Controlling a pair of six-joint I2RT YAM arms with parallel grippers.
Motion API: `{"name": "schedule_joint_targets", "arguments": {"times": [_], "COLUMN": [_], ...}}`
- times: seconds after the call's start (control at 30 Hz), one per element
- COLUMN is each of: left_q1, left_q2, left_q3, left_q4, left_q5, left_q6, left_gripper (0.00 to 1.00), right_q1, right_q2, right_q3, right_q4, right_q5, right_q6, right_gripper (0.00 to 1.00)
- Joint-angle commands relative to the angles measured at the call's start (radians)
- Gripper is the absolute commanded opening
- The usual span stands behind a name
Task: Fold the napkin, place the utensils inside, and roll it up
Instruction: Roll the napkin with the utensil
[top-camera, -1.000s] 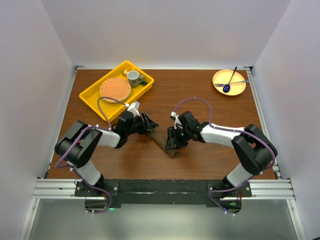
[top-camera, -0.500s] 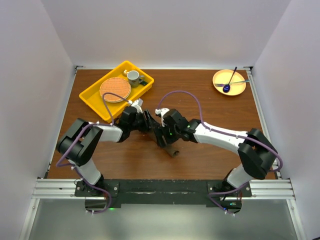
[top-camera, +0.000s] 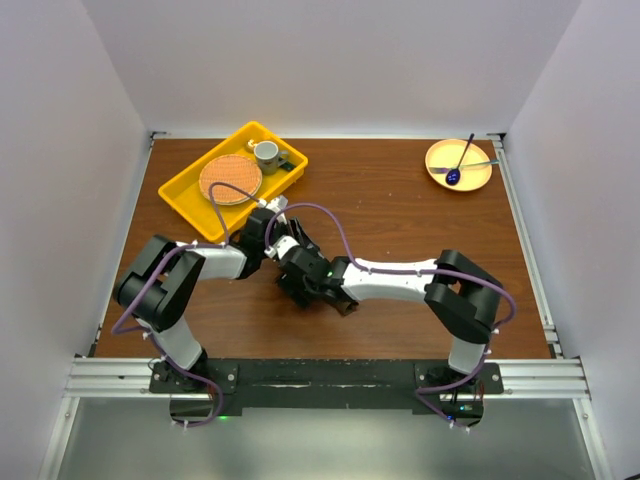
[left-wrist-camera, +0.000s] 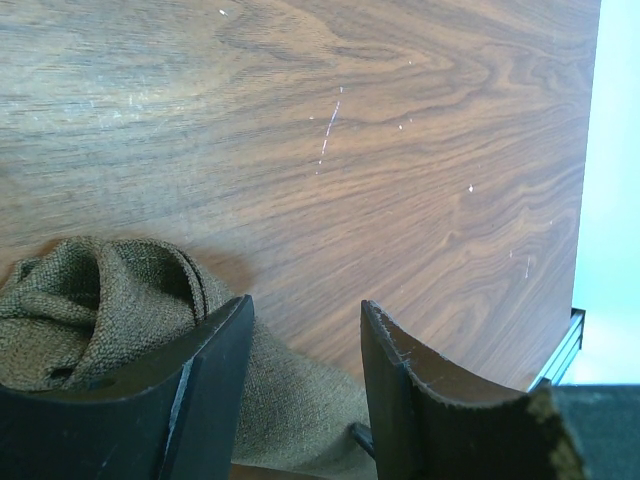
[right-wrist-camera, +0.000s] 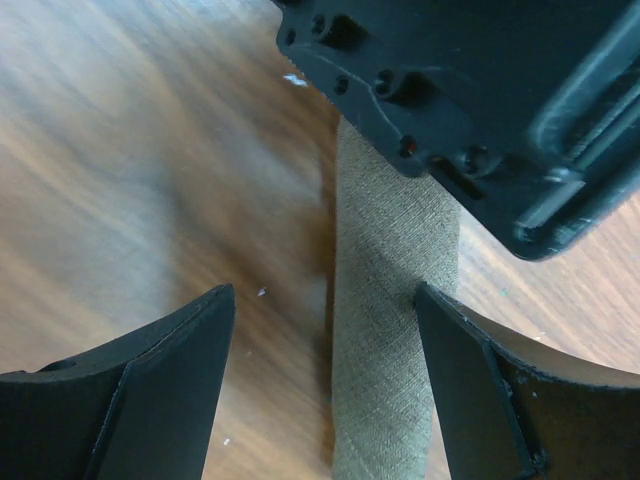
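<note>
**Inspector:** Location of the napkin (right-wrist-camera: 390, 330)?

**Technician:** Found mid-table between the two arms, lying on the tabletop (left-wrist-camera: 400, 120) as a narrow roll. One end bunched loosely beside the left gripper (left-wrist-camera: 305, 310).

**Inspector:** Utensils?

**Technician:** Some on the yellow plate; none seen with the napkin. Possibly others wrapped inside the roll; not verifiable.

**Inspector:** State of the right gripper (right-wrist-camera: 322, 295)?

**Technician:** Spread wide, straddling the roll. One finger well clear of the cloth, the other just beside its edge. Nothing held.

**Inspector:** And the left?

**Technician:** Fingers part-way apart, with cloth across the gap near their base. Clamped on it or merely poised over it: cannot tell.

**Inspector:** Handling properties?

**Technician:** Judged thin, soft and light, of coarse weave. No stiffness of its own. Likely to sag and unwind if lifted by one end. Not fragile, and by appearance not slippery.

**Inspector:** Recommended hold?

**Technician:** Across the middle of the roll, pinching its full thickness to keep the layers together. Failing that, both ends at once. Avoid the loose bunched end: liable to pull out and undo the roll.
</note>
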Motion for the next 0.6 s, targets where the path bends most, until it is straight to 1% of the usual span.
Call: {"name": "schedule_joint_targets", "arguments": {"times": [0.0,0.23,0.3,0.33,0.4,0.57], "left_q1": [0.011,0.012,0.014,0.012,0.012,0.014], "left_q2": [0.026,0.021,0.024,0.024,0.026,0.030], "left_q3": [-0.006,-0.009,-0.011,-0.010,-0.009,-0.009], "left_q4": [-0.111,-0.108,-0.106,-0.108,-0.109,-0.109], "left_q5": [-0.021,-0.015,-0.012,-0.010,-0.010,-0.006], "left_q6": [0.045,0.052,0.054,0.056,0.060,0.065], "left_gripper": [0.52,0.52,0.52,0.52,0.52,0.52], "right_q1": [0.008,0.004,0.006,0.003,0.003,-0.022], "right_q2": [0.012,0.042,0.047,0.056,0.062,0.055], "right_q3": [-0.020,-0.066,-0.077,-0.080,-0.072,-0.075], "right_q4": [0.061,0.083,0.100,0.100,0.094,0.092], "right_q5": [0.142,0.185,0.196,0.219,0.228,0.250], "right_q6": [-0.019,-0.006,-0.011,-0.017,-0.026,-0.060], "right_gripper": [0.76,0.73,0.70,0.67,0.65,0.64]}}
